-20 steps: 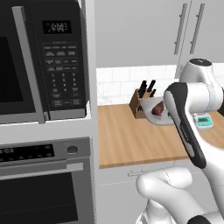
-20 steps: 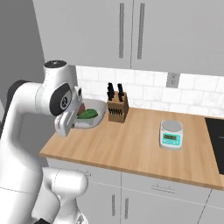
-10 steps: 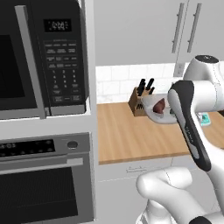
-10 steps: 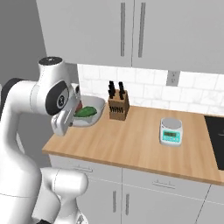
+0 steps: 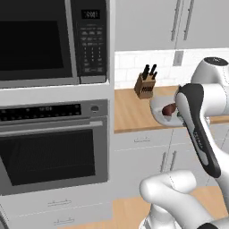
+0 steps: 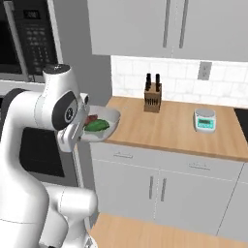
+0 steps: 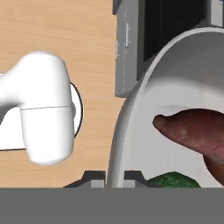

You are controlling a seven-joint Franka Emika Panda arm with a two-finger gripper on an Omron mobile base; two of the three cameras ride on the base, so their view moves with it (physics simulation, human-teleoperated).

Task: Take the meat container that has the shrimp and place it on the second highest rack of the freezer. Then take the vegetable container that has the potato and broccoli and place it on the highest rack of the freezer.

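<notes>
- I'm carrying the vegetable container [image 6: 101, 125] off the worktop [image 6: 169, 131] edge, my hand [image 7: 114, 177] clamped on its rim.
- Potato [image 7: 194, 131] and broccoli [image 6: 97, 125] are riding inside; tilting could be spilling them.
- A rim-only pinch is risking slip.

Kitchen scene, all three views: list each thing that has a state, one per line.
gripper: shut on the tray rim
vegetable tray: held up, level, at the counter's end
potato: lying in the tray
broccoli: lying in the tray
oven door: closed
wall cupboards: closed
</notes>
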